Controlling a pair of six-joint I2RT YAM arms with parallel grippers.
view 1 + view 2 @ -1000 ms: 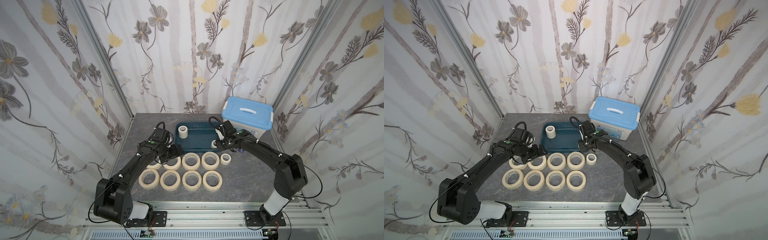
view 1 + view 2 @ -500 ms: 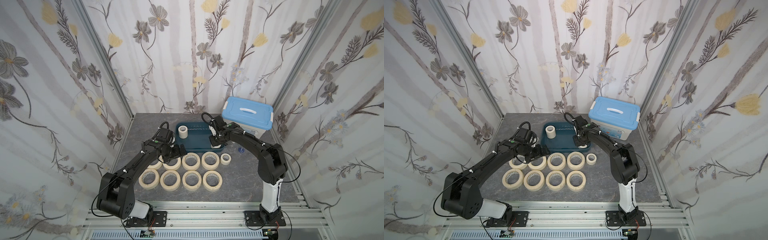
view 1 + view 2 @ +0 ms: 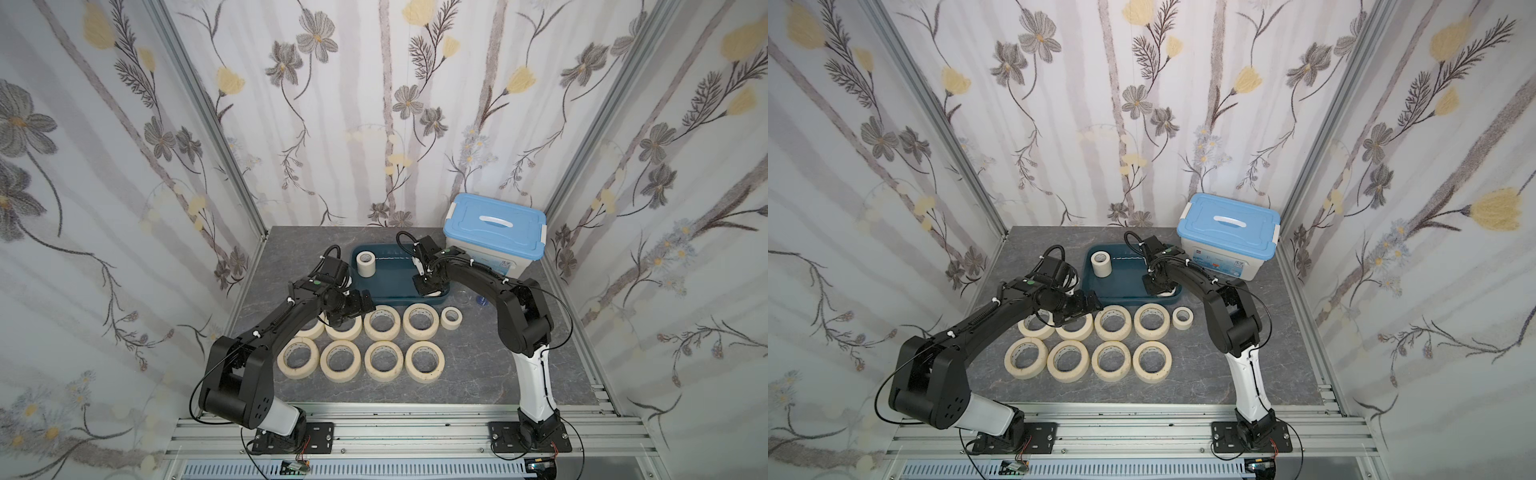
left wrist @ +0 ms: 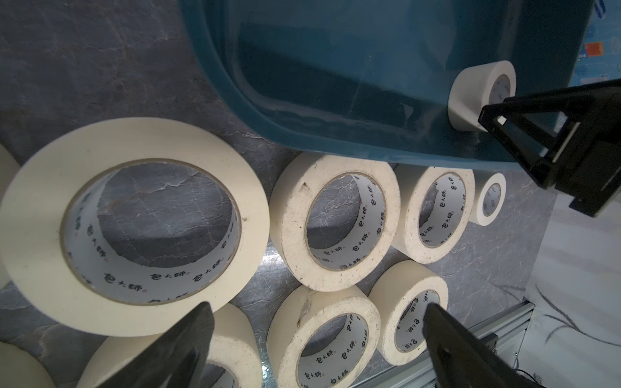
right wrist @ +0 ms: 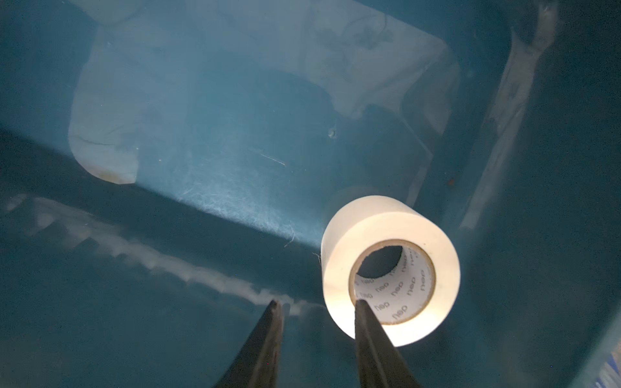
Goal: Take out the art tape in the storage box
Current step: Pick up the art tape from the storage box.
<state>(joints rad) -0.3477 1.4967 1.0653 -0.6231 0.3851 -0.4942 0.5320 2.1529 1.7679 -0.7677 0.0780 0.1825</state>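
Right arm is down in the storage box (image 3: 395, 282), at its near-right corner. The right gripper (image 5: 317, 304) has its jaws set fairly narrow and straddling the wall of a small art tape roll (image 5: 336, 262) that stands on the box floor. One finger (image 5: 373, 336) has its tip at the inner edge of the printed core. The other finger (image 5: 268, 336) sits outside the roll with a clear gap to it, so there is no squeeze on the tape.

Over at the far-left corner of the box stands a second small roll (image 3: 365, 270), upright and well apart from the right gripper.

The left gripper (image 3: 353, 309) hovers just near the box's near-left edge, above the far row of large rolls (image 3: 406, 328). Its jaws are spread wide and hold nothing.

Eight large rolls lie flat on the tabletop (image 3: 478, 365) in two rows of four, near side of the box. A loose small roll (image 3: 444, 319) lies just to the right of the far row. Far right, a white tub (image 3: 494, 245) with a blue lid stands beside the box.
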